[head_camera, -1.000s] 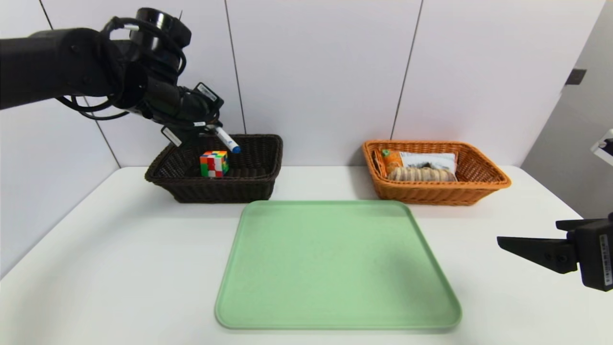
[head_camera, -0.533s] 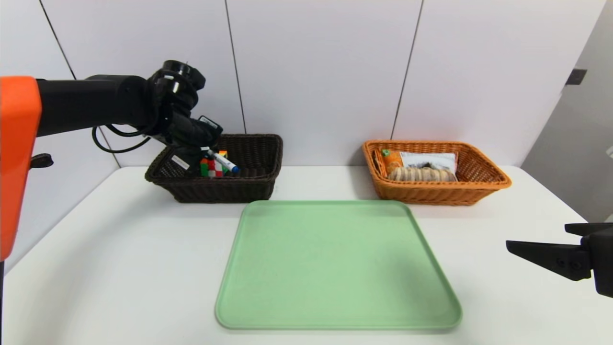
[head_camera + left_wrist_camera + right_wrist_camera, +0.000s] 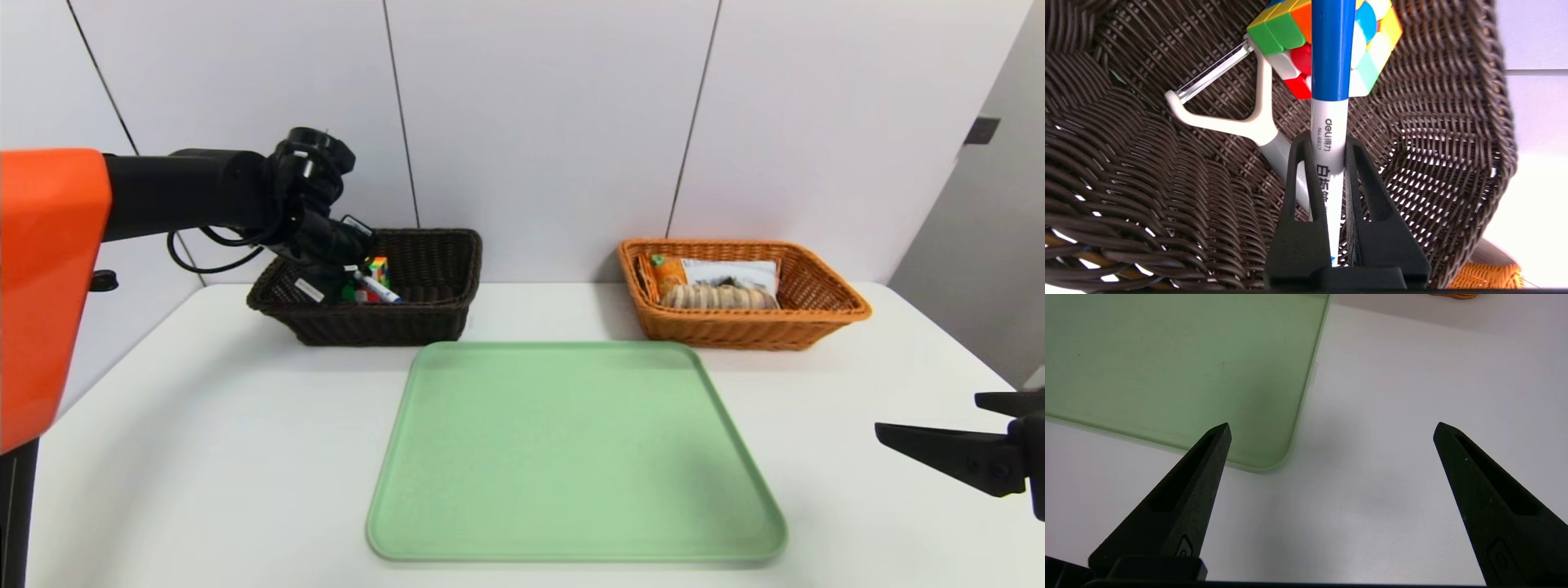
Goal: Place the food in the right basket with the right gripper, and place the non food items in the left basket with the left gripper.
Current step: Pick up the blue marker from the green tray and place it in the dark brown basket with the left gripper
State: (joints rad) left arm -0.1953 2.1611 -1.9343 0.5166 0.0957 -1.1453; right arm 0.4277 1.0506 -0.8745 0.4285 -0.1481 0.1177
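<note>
My left gripper (image 3: 353, 273) reaches down inside the dark brown left basket (image 3: 433, 314), shut on the white marker (image 3: 1329, 134) with the blue cap (image 3: 393, 298). Under it lie the multicoloured cube (image 3: 1286, 32) and the white Y-peeler (image 3: 1249, 122); the cube (image 3: 378, 266) shows partly behind the gripper in the head view. The orange-tan right basket (image 3: 824, 314) holds the orange snack bag (image 3: 722, 271) and the striped bread roll (image 3: 718, 297). My right gripper (image 3: 1331, 428) hangs open and empty over the table at the front right, its lower finger (image 3: 939, 453) in the head view.
An empty light green tray (image 3: 571, 457) lies in the middle of the white table (image 3: 204, 457), its corner (image 3: 1274, 457) near my right gripper. A white panelled wall stands close behind both baskets.
My left arm has lowered the marker from above the dark basket down into it, in front of the cube. The right gripper has drifted slightly to the right.
</note>
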